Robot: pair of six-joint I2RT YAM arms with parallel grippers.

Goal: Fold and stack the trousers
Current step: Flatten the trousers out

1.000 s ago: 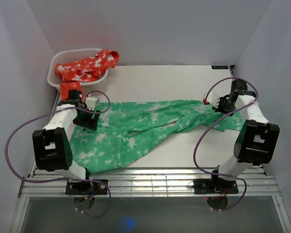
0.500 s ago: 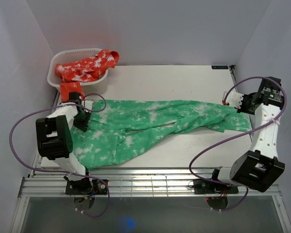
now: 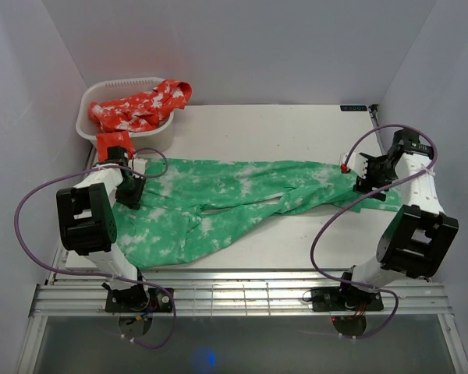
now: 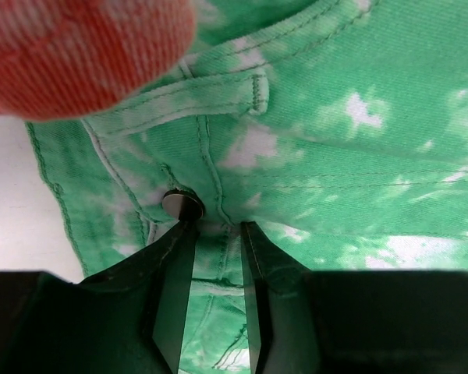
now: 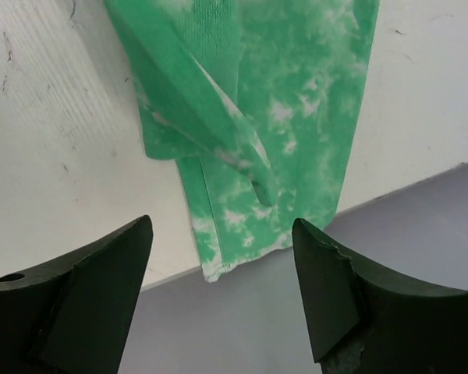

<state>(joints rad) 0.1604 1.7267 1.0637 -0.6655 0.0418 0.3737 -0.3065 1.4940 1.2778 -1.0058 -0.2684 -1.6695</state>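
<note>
- Your trousers [image 3: 242, 195] lie spread on the table [image 3: 257, 132], from the 9 o'clock side to the 3 o'clock side.
- The waist end is at 9 o'clock. The leg ends [image 5: 296, 117] are at 3 o'clock, right at the table's edge.
- A wide part of the green cloth spreads down toward 7 o'clock.
- Your left claw [image 3: 130, 189] sits on the waist end. Its fingers [image 4: 175, 296] are close together but not yet shut on the green cloth just beside the metal button [image 4: 181, 204].
- Your right claw [image 3: 364, 178] hangs over the leg ends. Its fingers [image 5: 101, 296] are wide apart and hold nothing.
- A white basket [image 3: 90, 128] sits in the 11 o'clock corner with a red cloth [image 3: 140, 105] with white spots in it.
- Some red cloth also shows just beside your left claw, next to the waist.
</note>
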